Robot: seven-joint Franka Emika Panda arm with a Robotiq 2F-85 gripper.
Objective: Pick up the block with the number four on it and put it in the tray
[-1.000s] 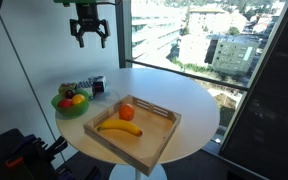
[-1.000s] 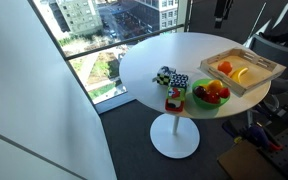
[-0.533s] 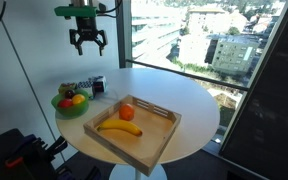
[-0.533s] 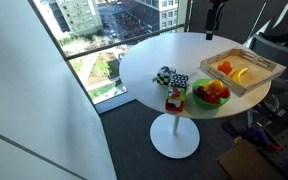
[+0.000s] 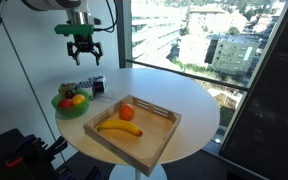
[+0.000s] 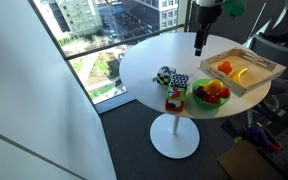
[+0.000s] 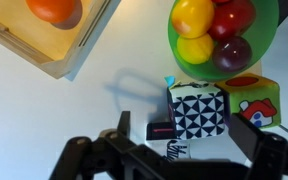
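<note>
The fingers stand spread wide with nothing between their pads. The gripper hangs in open air well above the round white table, near the window glass. In the wrist view the block, patterned black and white, lies below and between the two fingers; no number is legible on it. A colourful cube sits just beside it on the right, and the green fruit bowl is just above. A second dark cube at its lower left is partly hidden by the gripper. This cluster sits close to the table's rim. Bare tabletop opens to the left, up to the corner of the tray, which is well apart from the block.
</note>
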